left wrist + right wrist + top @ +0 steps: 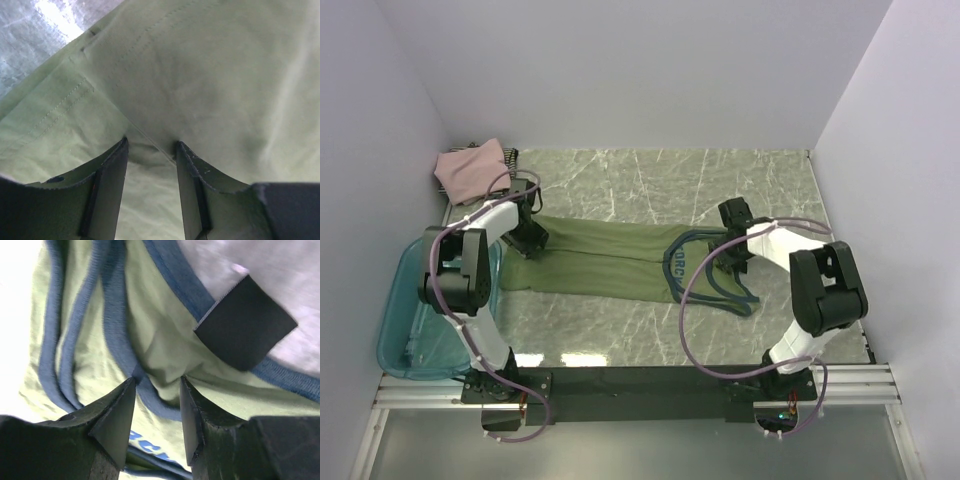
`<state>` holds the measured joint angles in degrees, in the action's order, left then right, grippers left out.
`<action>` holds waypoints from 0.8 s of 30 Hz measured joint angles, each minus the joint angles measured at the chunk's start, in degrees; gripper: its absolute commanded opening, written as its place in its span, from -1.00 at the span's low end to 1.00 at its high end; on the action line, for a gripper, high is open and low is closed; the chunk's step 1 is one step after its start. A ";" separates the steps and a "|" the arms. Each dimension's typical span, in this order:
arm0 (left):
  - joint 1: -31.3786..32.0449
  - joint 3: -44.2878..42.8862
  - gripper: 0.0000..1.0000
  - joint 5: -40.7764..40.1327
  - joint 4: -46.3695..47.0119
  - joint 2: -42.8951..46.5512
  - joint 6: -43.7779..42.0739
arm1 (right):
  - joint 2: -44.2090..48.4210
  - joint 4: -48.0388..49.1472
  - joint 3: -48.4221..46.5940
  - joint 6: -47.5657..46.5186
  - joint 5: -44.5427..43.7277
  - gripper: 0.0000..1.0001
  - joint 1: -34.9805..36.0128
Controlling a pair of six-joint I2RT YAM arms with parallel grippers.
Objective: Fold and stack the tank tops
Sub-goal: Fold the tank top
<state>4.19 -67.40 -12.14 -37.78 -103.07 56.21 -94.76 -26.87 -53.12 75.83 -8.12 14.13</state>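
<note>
The olive-green tank top (610, 262) with navy trim lies lengthwise across the middle of the table, hem to the left and straps to the right. My left gripper (530, 236) presses down on its hem end (210, 75). Its jaws stand a narrow gap apart with a ridge of cloth between the tips. My right gripper (735, 250) presses on the neck end (150, 325), jaws a narrow gap apart, with a fold of green cloth and navy trim between them. The dusty-pink tank top (470, 170) lies folded at the back left. A dark striped one (511, 156) peeks out beside it.
A teal plastic bin (410, 330) sits at the left front, partly over the table's edge. White walls close in the back and both sides. Bare marble table surface (650, 175) shows behind the green top. A black neck label (245, 322) shows in the right wrist view.
</note>
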 measured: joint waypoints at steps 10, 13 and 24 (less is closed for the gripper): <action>0.20 3.93 0.02 -1.79 2.14 1.95 5.25 | -7.65 -3.85 -9.77 -1.88 0.17 -0.05 -0.87; 0.76 9.53 0.01 -0.96 4.39 6.36 7.80 | -11.37 -6.75 -14.97 -3.91 0.44 -0.07 -3.52; 12.59 17.16 0.04 5.38 10.43 12.13 19.96 | -27.91 -16.44 -40.44 -15.26 -0.52 -0.10 -9.51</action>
<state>16.78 -50.24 -6.76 -27.35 -90.94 76.16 -122.67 -43.31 -93.56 60.58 -8.64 4.62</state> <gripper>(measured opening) 0.511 0.455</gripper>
